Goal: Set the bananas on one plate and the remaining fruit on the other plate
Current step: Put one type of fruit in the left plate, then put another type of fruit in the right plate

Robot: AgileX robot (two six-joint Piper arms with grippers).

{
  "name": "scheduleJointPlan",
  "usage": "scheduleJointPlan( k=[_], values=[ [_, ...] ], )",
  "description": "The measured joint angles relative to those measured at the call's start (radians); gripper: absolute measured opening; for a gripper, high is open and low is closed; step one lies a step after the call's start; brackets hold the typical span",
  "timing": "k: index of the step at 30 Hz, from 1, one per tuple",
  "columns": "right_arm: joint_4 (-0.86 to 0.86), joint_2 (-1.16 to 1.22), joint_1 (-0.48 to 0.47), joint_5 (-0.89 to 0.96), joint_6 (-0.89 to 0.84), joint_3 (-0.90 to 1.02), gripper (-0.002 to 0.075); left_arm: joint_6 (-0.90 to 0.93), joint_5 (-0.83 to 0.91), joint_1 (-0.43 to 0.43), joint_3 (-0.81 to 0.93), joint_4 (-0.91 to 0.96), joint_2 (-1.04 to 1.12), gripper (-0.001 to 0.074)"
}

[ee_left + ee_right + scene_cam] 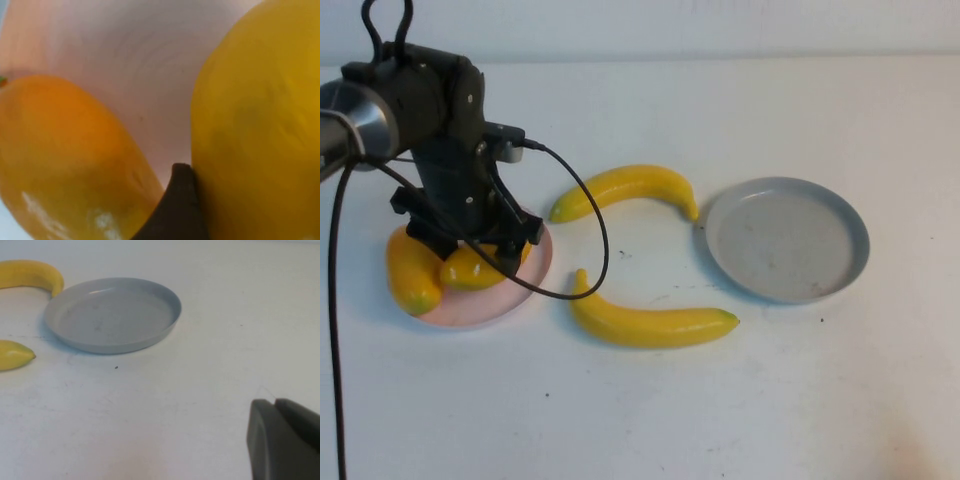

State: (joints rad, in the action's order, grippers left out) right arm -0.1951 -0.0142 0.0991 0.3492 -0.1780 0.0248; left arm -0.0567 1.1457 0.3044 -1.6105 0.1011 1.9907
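Our left gripper [470, 235] hangs low over the pink plate [525, 285] near the table's [720, 420] left edge, jaws spread wide and gripping nothing. One finger [177, 210] sits between the two mangoes [413, 270] [470, 268], which lie side by side on that plate. Our right gripper [282, 440] is shut, hovering above bare table short of the grey plate [787, 240], which holds nothing and lies toward the right edge. Both bananas [625, 187] [650, 322] lie on the table between the plates, the farther one's tip close to the grey rim.
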Motion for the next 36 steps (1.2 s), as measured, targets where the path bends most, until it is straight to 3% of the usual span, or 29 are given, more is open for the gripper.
scheduleJointPlan(
  k=[5,11,13,16,17,18,21,28,36],
  values=[
    [0.000,0.000,0.000,0.000,0.000,0.000,-0.0016,-0.002,-0.002,0.000,0.000,-0.002,0.006,0.0617],
    [0.000,0.000,0.000,0.000,0.000,0.000,-0.0016,-0.003,0.054,0.000,-0.055,-0.039,-0.014,0.0616],
    [0.000,0.000,0.000,0.000,0.000,0.000,-0.0016,-0.003,0.061,0.000,-0.081,-0.051,-0.039,0.0559],
    [0.000,0.000,0.000,0.000,0.000,0.000,-0.0016,-0.003,0.061,0.000,-0.103,-0.049,-0.087,0.0397],
    [0.000,0.000,0.000,0.000,0.000,0.000,-0.0016,-0.003,0.061,0.000,-0.107,-0.042,-0.114,0.0267],
    [0.000,0.000,0.000,0.000,0.000,0.000,-0.0016,0.001,0.061,0.000,-0.107,-0.039,-0.133,0.0190],
    [0.000,0.000,0.000,0.000,0.000,0.000,-0.0016,0.006,0.062,0.000,-0.111,-0.025,-0.213,0.0054],
    [0.000,0.000,0.000,0.000,0.000,0.000,-0.0015,0.025,0.042,0.000,-0.077,-0.044,-0.451,0.0005],
    [0.000,0.000,0.000,0.000,0.000,0.000,-0.0016,0.040,-0.215,0.000,0.344,-0.124,-0.853,0.0003]
  ],
)
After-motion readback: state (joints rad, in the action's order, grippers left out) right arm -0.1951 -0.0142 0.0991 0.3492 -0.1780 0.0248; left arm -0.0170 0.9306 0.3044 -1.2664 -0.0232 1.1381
